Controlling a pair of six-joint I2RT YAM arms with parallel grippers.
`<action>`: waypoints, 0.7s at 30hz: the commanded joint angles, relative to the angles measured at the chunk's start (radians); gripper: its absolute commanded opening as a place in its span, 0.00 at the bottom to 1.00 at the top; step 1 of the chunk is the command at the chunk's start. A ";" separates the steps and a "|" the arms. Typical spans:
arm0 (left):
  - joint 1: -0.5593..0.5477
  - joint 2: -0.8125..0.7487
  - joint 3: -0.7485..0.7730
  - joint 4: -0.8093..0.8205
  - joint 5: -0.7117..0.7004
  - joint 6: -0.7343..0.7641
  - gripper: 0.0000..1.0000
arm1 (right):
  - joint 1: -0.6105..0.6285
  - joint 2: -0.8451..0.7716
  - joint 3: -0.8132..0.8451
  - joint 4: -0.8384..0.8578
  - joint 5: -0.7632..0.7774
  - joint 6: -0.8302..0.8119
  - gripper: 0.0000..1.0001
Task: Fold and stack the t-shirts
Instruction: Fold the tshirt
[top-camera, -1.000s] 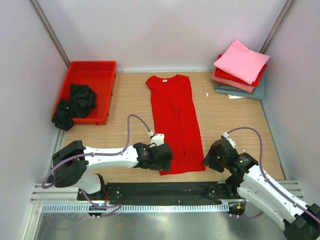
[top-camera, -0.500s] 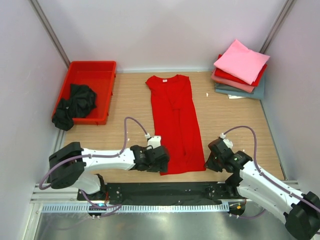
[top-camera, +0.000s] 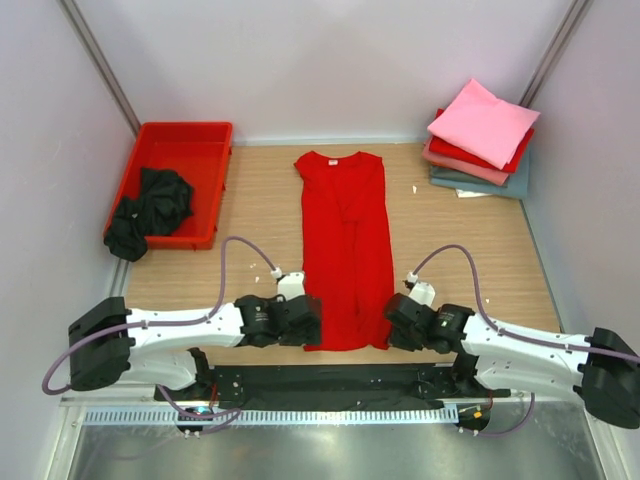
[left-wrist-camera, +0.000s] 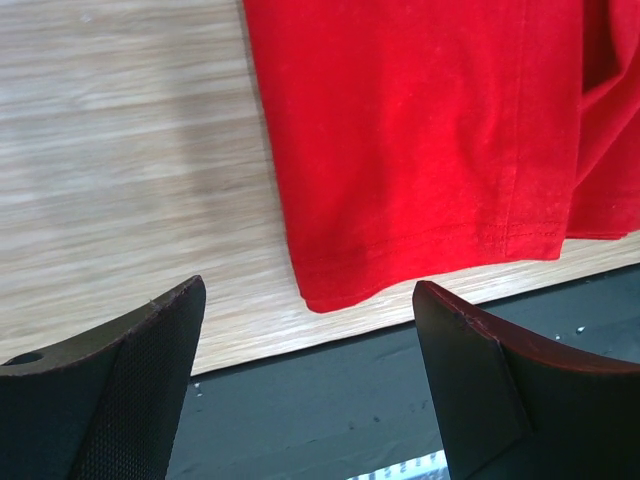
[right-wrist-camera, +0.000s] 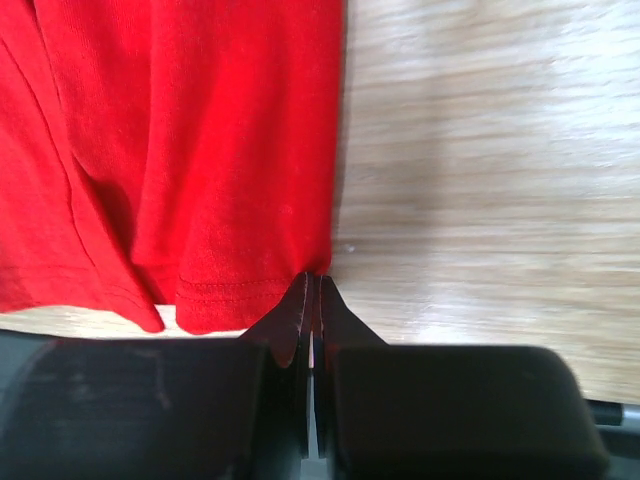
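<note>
The wooden table (top-camera: 250, 200) carries the red t-shirt (top-camera: 345, 250) down its middle, with the neck toward the far wall and the hem at the near edge. The shirt is folded lengthwise into a long narrow strip (its side layers are turned in over the middle). Soft creases run along it and the hem is double-stitched. Its near left corner is rounded and lies just short of the dark strip (left-wrist-camera: 400, 400) bordering the table.

In the far right corner sits the stack of folded t-shirts (top-camera: 482, 140): pink on top, then red, salmon, and grey-blue at the bottom. In the far left corner is the red tray (top-camera: 180, 130). The black t-shirt (top-camera: 150, 205) lies crumpled in it and spills over its near left rim.

Both arms lie low along the near edge, reaching inward toward each other. The left arm (top-camera: 180, 328) ends at the shirt's near left corner and the right arm (top-camera: 520, 340) at its near right corner.

The left gripper (left-wrist-camera: 308, 290) has its jaws spread wide, with the left hem corner in the gap ahead of them. The right gripper (right-wrist-camera: 312, 285) has its jaws pressed together, tips meeting right at the hem's right corner. Whether cloth is caught between them cannot be told.
</note>
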 joint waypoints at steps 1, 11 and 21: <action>-0.003 -0.074 -0.050 -0.030 -0.034 -0.053 0.85 | 0.085 0.031 0.036 0.016 0.083 0.103 0.01; -0.004 -0.075 -0.130 0.022 -0.011 -0.099 0.80 | 0.175 0.011 0.067 -0.116 0.208 0.169 0.02; -0.006 -0.022 -0.134 0.074 -0.033 -0.116 0.69 | 0.175 -0.017 0.039 -0.133 0.224 0.172 0.01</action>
